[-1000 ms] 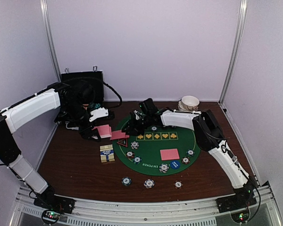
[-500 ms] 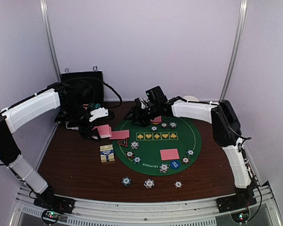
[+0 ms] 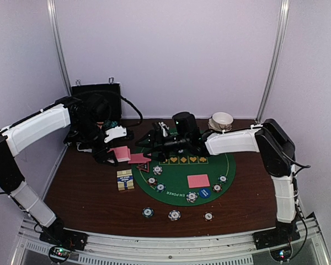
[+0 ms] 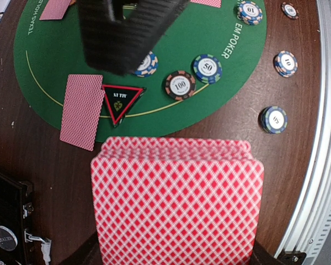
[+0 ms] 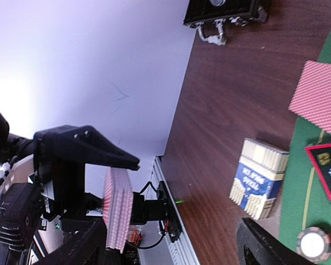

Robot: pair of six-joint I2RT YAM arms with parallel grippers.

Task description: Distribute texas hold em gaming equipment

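Note:
My left gripper (image 4: 176,260) is shut on a deck of pink-backed playing cards (image 4: 176,204), held above the wood just left of the green mat (image 3: 179,190). My right gripper (image 3: 149,142) hangs open and empty over the mat's left edge, facing the deck (image 5: 117,210); its fingers (image 5: 265,245) frame the view. One card (image 4: 81,110) lies beside the black-and-red triangular marker (image 4: 121,99). Another card (image 3: 198,180) lies on the mat. Several poker chips (image 4: 180,85) sit on the mat and on the wood (image 3: 174,215). A blue disc (image 3: 204,193) lies near the mat's front.
A blue-and-cream card box (image 3: 125,180) lies left of the mat. The black hard case (image 3: 96,105) stands open at the back left. Stacked white bowls (image 3: 222,120) sit at the back right. The metal rail (image 3: 171,245) runs along the near edge.
My right gripper has opened wide, lifted off the mat and swung back to face left toward the deck. The left arm and its deck have not moved.

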